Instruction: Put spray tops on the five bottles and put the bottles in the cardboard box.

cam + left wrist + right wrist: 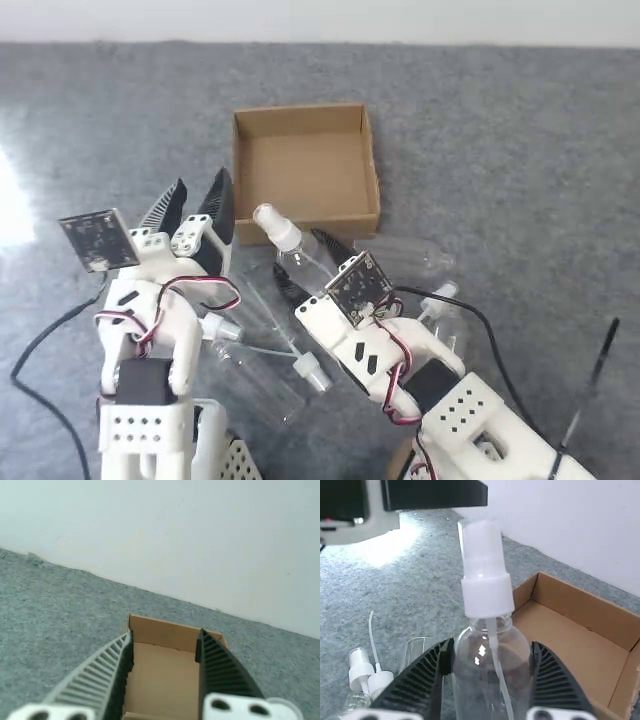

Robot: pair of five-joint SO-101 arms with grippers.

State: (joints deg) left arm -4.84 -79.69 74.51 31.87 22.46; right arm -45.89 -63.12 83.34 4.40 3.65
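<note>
The right gripper (308, 268) (491, 652) is clamped on a clear bottle (293, 255) (487, 662), one finger on each side of its body. The bottle stands upright with a white spray top (272, 222) (485, 580) on its neck, just in front of the near wall of the cardboard box (305, 112) (580, 605). The box sits open toward the middle of the table's (500, 150) far edge. The left gripper (195, 200) (165, 637) hangs with its fingers apart and nothing between them, pointing at the box (165, 630) beside its left wall. Other bottles (405, 255) and loose spray tops (313, 372) lie between and around the arms, toward the table's near edge.
</note>
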